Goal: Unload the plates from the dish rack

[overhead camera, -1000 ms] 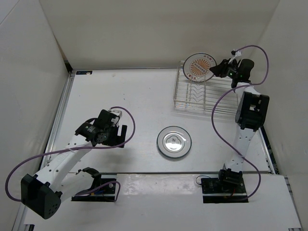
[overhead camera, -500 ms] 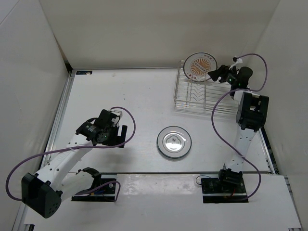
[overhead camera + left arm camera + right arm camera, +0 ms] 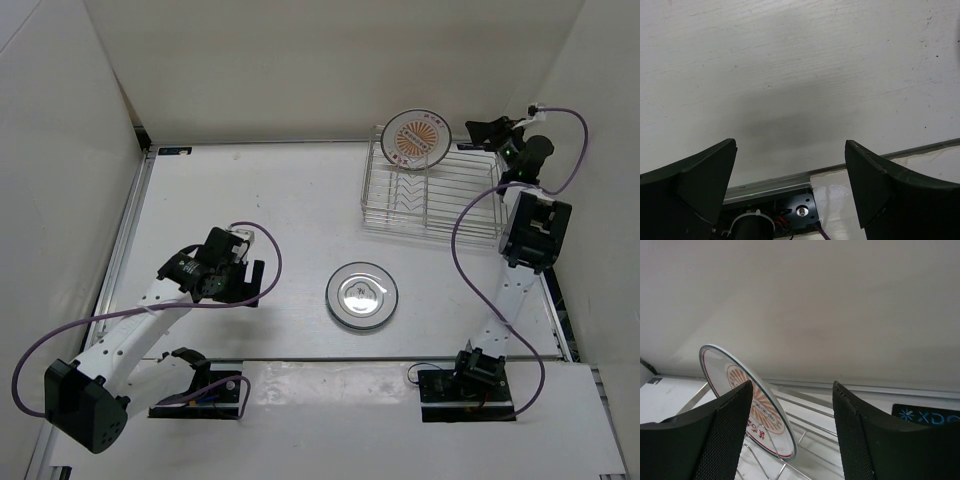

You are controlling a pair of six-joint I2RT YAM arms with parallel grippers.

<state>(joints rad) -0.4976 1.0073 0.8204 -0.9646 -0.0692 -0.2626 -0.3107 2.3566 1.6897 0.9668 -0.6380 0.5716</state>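
Note:
A white plate with an orange sunburst centre (image 3: pixel 418 138) stands on edge at the far left end of the silver wire dish rack (image 3: pixel 470 215). It also shows in the right wrist view (image 3: pixel 765 412). A second plate (image 3: pixel 362 295) lies flat on the table in front of the rack. My right gripper (image 3: pixel 484 130) is open and empty, raised over the rack's far right, apart from the upright plate. My left gripper (image 3: pixel 245 282) is open and empty, low over bare table at the left; in the left wrist view (image 3: pixel 790 175) nothing lies between its fingers.
White walls close in the table at the back and both sides. The right arm's purple cable (image 3: pixel 470 210) loops over the rack's right end. A metal rail (image 3: pixel 880 160) and the arm's base mount (image 3: pixel 790 212) lie at the near edge.
My right gripper has let go of the sunburst plate's edge and pulled back to the right and up. The plate stays upright in the rack. The left arm has not moved.

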